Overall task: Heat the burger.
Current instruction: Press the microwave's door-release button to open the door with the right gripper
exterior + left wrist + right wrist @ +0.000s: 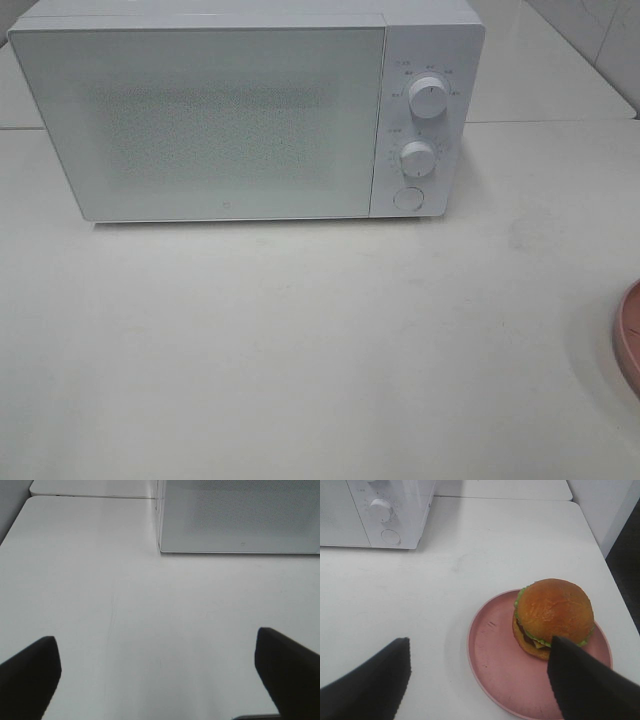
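Note:
The burger point(554, 616), with a domed tan bun and a green lettuce edge, sits on a pink plate point(495, 655) in the right wrist view. My right gripper point(479, 672) hangs open just short of the plate, one dark finger point(585, 680) overlapping the burger's near side in the picture. The white microwave point(250, 110) stands at the back of the table with its door shut. My left gripper point(157, 667) is open over bare table in front of the microwave's lower left corner point(162, 550). Neither arm shows in the exterior high view.
The microwave's panel carries two white knobs point(428, 97) and a round button point(408, 197). The plate's rim point(630, 335) just shows at the right edge of the high view. The table edge point(615, 590) runs close to the plate's right, with a dark drop beyond.

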Motion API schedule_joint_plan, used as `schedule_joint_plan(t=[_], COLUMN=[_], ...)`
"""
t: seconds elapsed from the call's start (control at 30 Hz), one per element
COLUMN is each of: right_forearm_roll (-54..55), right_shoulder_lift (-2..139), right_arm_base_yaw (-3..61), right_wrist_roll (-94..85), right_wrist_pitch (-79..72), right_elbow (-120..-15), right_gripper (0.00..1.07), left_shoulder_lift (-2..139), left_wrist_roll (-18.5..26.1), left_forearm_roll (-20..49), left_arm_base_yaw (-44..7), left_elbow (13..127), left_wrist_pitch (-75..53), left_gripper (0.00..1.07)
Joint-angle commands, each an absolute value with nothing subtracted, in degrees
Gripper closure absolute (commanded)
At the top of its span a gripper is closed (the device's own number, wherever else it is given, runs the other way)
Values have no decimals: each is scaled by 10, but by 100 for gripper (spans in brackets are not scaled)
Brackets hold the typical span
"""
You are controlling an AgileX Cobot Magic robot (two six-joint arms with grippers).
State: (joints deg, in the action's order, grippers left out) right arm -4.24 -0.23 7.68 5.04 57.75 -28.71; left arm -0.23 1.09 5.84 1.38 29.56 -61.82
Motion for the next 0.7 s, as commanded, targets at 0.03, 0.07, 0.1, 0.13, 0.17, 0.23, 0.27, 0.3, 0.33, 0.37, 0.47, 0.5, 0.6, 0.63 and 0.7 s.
schedule_joint_plan(t=[0.03, 0.07, 0.1, 0.13, 0.17, 0.23, 0.27, 0.3, 0.33, 0.37, 0.47, 0.5, 0.6, 0.63, 0.7], right_forearm_roll=[-43, -43, -43, -43, -43, -43, -43, -43, -43, -43, -43, -43, -43, -38, -37], right_shoulder_lift=[-21, -21, -21, -21, -21, -21, -21, -21, -21, -21, -21, -21, -21, -20, -17], right_arm_base_yaw=[74, 74, 74, 74, 74, 74, 74, 74, 74, 74, 74, 74, 74, 74, 74], right_wrist_roll=[43, 43, 43, 43, 43, 43, 43, 43, 43, 43, 43, 43, 43, 43, 43], right_wrist_pitch=[570, 570, 570, 570, 570, 570, 570, 570, 570, 570, 570, 570, 570, 567, 564], right_elbow=[-286, -286, -286, -286, -286, -286, -286, -286, -286, -286, -286, -286, -286, -289, -292], right_gripper=[34, 34, 34, 34, 34, 34, 34, 34, 34, 34, 34, 34, 34, 34, 34], left_shoulder_lift=[-15, -15, -15, -15, -15, -15, -15, -15, -15, -15, -15, -15, -15, -15, -15], left_wrist_roll=[10, 10, 10, 10, 10, 10, 10, 10, 10, 10, 10, 10, 10, 10, 10], left_forearm_roll=[62, 62, 62, 62, 62, 62, 62, 62, 62, 62, 62, 62, 62, 62, 62], left_arm_base_yaw=[15, 15, 15, 15, 15, 15, 15, 15, 15, 15, 15, 15, 15, 15, 15], left_elbow=[296, 296, 296, 296, 296, 296, 296, 296, 296, 296, 296, 296, 296, 296, 296], left_wrist_pitch=[-614, -614, -614, -614, -614, -614, -614, -614, -614, -614, -614, -614, -614, -614, -614], left_gripper=[9, 9, 9, 9, 9, 9, 9, 9, 9, 9, 9, 9, 9, 9, 9])
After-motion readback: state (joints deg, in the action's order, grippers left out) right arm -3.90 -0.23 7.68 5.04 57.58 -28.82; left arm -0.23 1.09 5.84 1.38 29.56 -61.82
